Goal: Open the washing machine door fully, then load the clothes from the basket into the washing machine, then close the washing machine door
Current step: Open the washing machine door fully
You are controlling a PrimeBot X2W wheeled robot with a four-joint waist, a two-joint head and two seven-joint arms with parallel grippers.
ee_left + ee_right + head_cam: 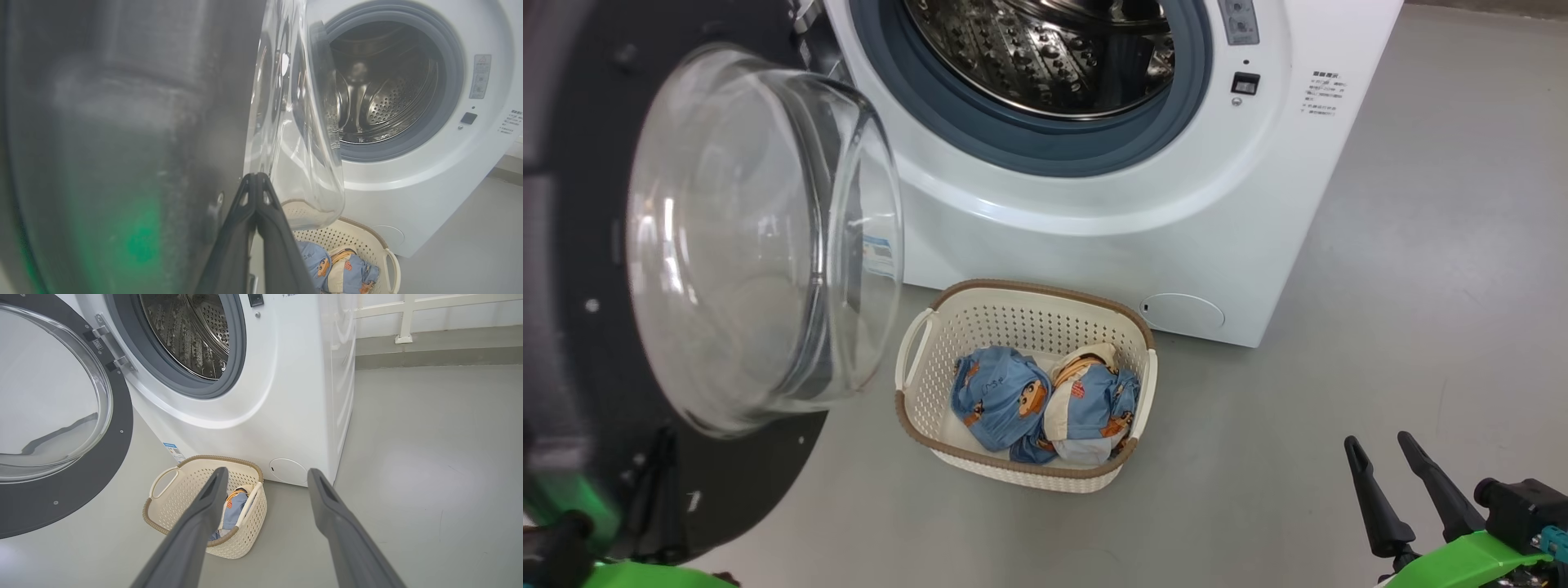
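Note:
The washing machine (1094, 245) stands with its steel drum (1045, 49) exposed. Its door (572, 245), a black ring around a bulging glass bowl (760, 245), is swung out to the left. The cream basket (915, 359) sits on the floor in front, holding the blue car-print clothes (1001, 396). My left gripper (256, 176) is shut with nothing in it, its tips close by the door's inner face (122, 122); I cannot tell whether they touch. My right gripper (1380, 445) hangs open and empty, right of the basket (184, 486).
Grey floor (1421, 286) stretches to the right of the machine and basket. A white railing (402, 318) runs along the far wall. A round service cover (1183, 312) sits low on the washer's front, just behind the basket.

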